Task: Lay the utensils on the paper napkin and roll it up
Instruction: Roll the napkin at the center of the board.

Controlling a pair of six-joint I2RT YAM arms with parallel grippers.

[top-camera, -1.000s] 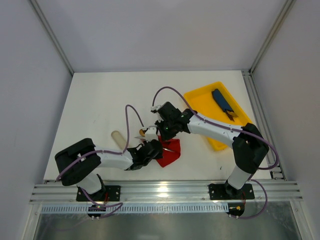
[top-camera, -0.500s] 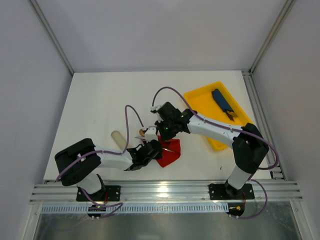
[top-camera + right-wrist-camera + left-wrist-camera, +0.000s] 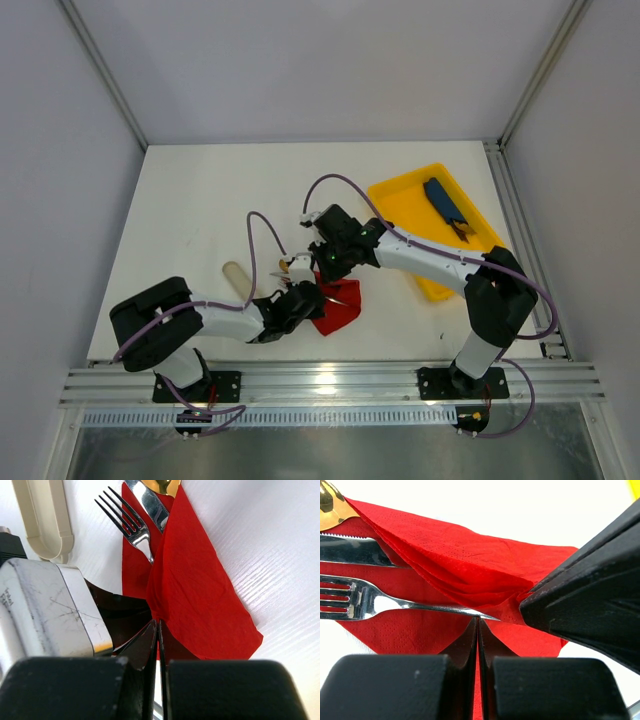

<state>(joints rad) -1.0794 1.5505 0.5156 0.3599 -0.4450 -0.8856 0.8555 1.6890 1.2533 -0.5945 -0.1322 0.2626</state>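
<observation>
Pressed tight together: left gripper (image 3: 478, 624), pinching the paper napkin (image 3: 470, 565) at its edge, right where the fork (image 3: 367, 600) handle ends. The right gripper (image 3: 158, 624) is also pressed together, nipping a raised fold of the napkin; its black finger sits against the napkin at 3 o'clock in the left wrist view. The napkin is folded over the utensils. The fork tines, a serrated silver blade (image 3: 350, 550) and the gold spoon (image 3: 332, 500) bowl stick out at 9 o'clock. It all lies on the table (image 3: 200, 200), front middle. The beige sleeve (image 3: 237, 277) is at 9 o'clock of the napkin, apart. The yellow tray (image 3: 400, 210) is at 2 o'clock, with the blue oblong item (image 3: 440, 197) in it.
</observation>
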